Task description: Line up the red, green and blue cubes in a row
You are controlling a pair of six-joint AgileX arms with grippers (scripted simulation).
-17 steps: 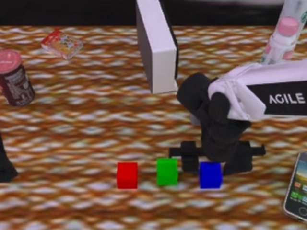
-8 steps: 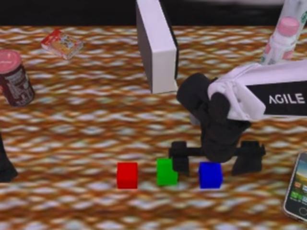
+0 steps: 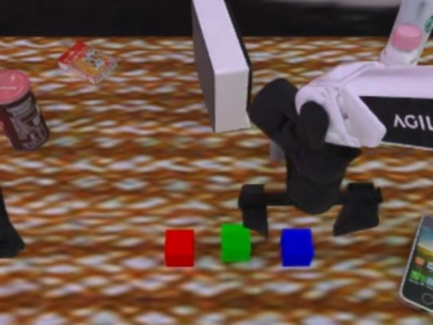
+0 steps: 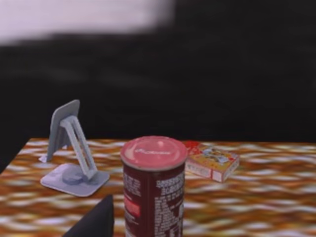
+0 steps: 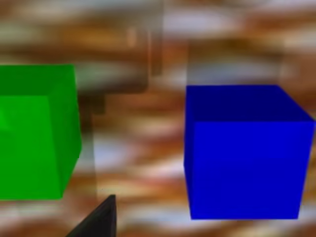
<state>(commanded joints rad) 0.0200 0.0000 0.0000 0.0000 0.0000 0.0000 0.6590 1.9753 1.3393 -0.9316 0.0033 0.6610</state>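
- Right end effector (image 3: 308,211) now lifted up and pulled back toward the far side, away from the blue cube (image 3: 297,247); a second ago down low around that cube.
- Fingers spread wide apart, holding nothing; blue cube let go and sitting alone on the tabletop (image 3: 122,162).
- Red cube (image 3: 179,247), green cube (image 3: 235,242) and blue cube in one row at the near side, red at left, green in the middle, blue at right, small gaps between them.
- Row looks done, so likely nothing left but moving the arm away.
- Left end effector (image 3: 7,233) parked at the left edge; cannot tell if open or closed.
- Cubes: same size, plain, flat sides, sharp corners, no shine.
- Tabletop: brown and white wavy woven look.
- Round dark red can (image 4: 154,190) with a smooth pink lid at far left.
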